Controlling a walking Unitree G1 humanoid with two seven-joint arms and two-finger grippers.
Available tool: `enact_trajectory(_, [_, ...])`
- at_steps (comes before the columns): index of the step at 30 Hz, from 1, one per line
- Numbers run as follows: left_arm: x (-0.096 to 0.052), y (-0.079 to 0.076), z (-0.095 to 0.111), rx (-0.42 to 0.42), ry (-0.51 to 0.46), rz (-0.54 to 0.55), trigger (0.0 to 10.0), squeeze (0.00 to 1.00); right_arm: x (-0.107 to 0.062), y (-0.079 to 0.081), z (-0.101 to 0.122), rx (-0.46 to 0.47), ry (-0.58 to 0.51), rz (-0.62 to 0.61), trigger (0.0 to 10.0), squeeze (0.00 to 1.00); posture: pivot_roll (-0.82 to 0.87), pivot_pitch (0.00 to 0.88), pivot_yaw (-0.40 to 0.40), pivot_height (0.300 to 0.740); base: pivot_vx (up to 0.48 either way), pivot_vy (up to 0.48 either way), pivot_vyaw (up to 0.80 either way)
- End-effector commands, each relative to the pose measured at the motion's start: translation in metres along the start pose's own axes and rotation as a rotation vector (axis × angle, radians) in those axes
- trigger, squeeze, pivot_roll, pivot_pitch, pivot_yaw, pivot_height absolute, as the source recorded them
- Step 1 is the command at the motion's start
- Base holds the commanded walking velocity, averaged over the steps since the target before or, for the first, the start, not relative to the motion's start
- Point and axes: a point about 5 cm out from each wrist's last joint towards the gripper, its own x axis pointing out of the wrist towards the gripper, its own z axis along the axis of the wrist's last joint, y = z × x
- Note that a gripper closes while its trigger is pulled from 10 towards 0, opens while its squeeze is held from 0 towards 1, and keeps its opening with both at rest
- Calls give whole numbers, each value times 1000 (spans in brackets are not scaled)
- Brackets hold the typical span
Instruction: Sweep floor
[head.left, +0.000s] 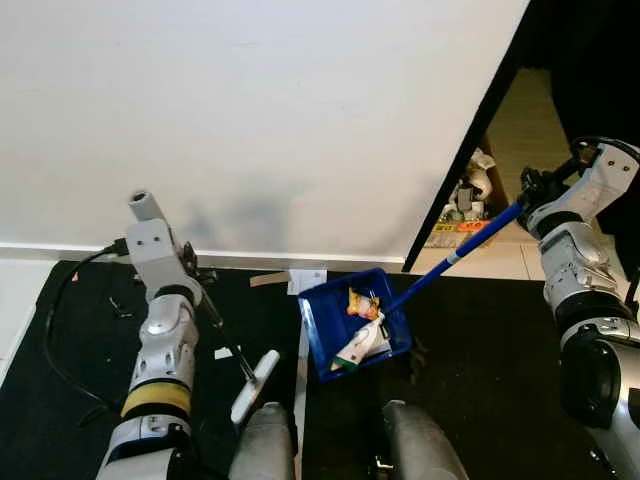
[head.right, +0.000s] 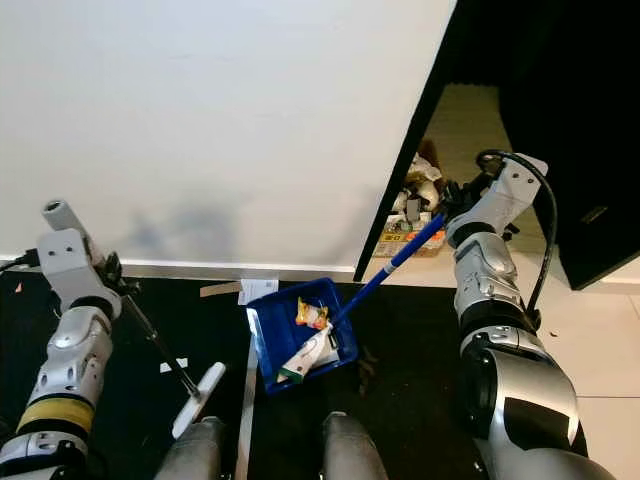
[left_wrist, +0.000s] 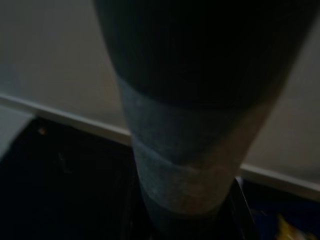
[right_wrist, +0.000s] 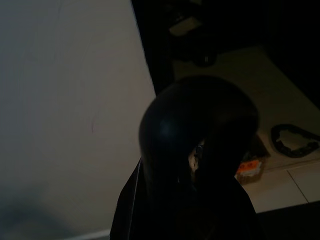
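I've got the right gripper (head.left: 545, 195) clamped on the top end of the blue dustpan's handle (head.left: 455, 253), up by the doorway, well above the pan. The blue dustpan (head.left: 352, 322) looks lifted and tilted, hanging over the black mat (head.left: 470, 370) just in front of the white wall (head.left: 260, 110).

The left gripper (head.left: 195, 275) is closed on a thin dark rod that ends in a white brush head (head.left: 253, 386) low by my legs — the brush looks idle, head resting near the mat.

Risks, my call: the pan is tipped with its open lip pointing left toward the brush, so the load could slide out if I swing or drop the handle angle. The grip is at the far end of a long handle, so any wrist twist rolls the pan. The door frame edge (head.left: 460, 160) is right beside the handle — a clip there would jolt it.

Contents: inside the pan there's a yellow-orange wrapper (head.left: 362, 303) near the middle and a white tube-like piece with a green tip (head.left: 357, 345) lying toward the low corner, close to the lip. A white paper scrap (head.left: 307, 280) sits on the mat by the baseboard, touching or just behind the pan's far corner, not in it. A few small bits are on the mat to my left. A pile of clutter (head.left: 470, 195) sits beyond the doorway.
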Motion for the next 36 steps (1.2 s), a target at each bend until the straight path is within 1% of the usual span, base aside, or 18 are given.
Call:
enact_trajectory(1, [5,9,19,51,-85,25,10000,0,-1,-2,3,-14,-35,-17,10000,0,27,119,-26,731,0,0,0])
enact_trajectory(3, [9,16,33,79,-151,55,10000,0,-4,1,-4,-12,-51,-32,10000,0,35,174,-33,731,0,0,0])
enact_trajectory(4, [9,16,33,79,-151,55,10000,0,-4,1,-4,-12,-51,-32,10000,0,35,174,-33,731,0,0,0])
enact_trajectory(5, [12,20,42,67,-189,86,10000,0,-6,4,-9,-5,-52,-34,10000,0,40,211,-34,731,0,0,0])
enact_trajectory(6, [14,23,48,57,-214,107,10000,0,-8,6,-13,-1,-52,-35,10000,0,41,220,-34,731,0,0,0])
enact_trajectory(7, [14,23,48,57,-214,107,10000,0,-8,6,-13,-1,-52,-35,10000,0,41,220,-34,731,0,0,0])
enact_trajectory(9, [18,27,61,20,-253,129,10000,0,-10,9,-20,12,-40,-46,10000,0,46,276,-37,731,0,0,0])
enact_trajectory(12, [21,28,68,-1,-268,137,10000,0,-11,11,-24,28,-24,-60,10000,0,49,305,-40,731,0,0,0])
enact_trajectory(17, [30,17,80,-23,-288,106,10000,0,-10,17,-27,40,-14,-74,10000,0,58,356,-44,731,0,0,0])
enact_trajectory(19, [32,10,83,-24,-306,94,10000,0,-10,22,-28,12,-17,-56,10000,0,63,371,-46,731,0,0,0])
enact_trajectory(21, [32,9,84,-22,-311,93,10000,0,-9,23,-27,7,-20,-51,10000,0,66,384,-47,731,0,0,0])
enact_trajectory(22, [32,6,89,-20,-343,104,10000,0,-9,26,-25,1,-36,-47,10000,0,66,396,-47,731,0,0,0])
enact_trajectory(24, [32,5,90,-16,-353,111,10000,0,-8,27,-24,-4,-43,-48,10000,0,66,401,-48,731,0,0,0])
enact_trajectory(27, [31,3,95,3,-406,147,10000,0,-8,29,-22,-6,-66,-55,10000,0,61,425,-49,731,0,0,0])
enact_trajectory(28, [29,1,95,5,-443,175,10000,0,-8,33,-22,-15,-78,-54,10000,0,56,438,-50,731,0,0,0])
enact_trajectory(33, [30,-2,91,0,-441,191,10000,0,-9,41,-21,-26,-103,-38,10000,0,30,468,-53,731,0,0,0])
enact_trajectory(35, [29,-10,84,-45,-449,192,10000,0,-10,49,-19,-64,-139,-15,10000,0,-1,499,-60,731,0,0,0])
enact_trajectory(36, [30,-15,81,-90,-437,193,10000,0,-11,53,-18,-76,-156,-9,10000,0,-8,506,-61,731,0,0,0])
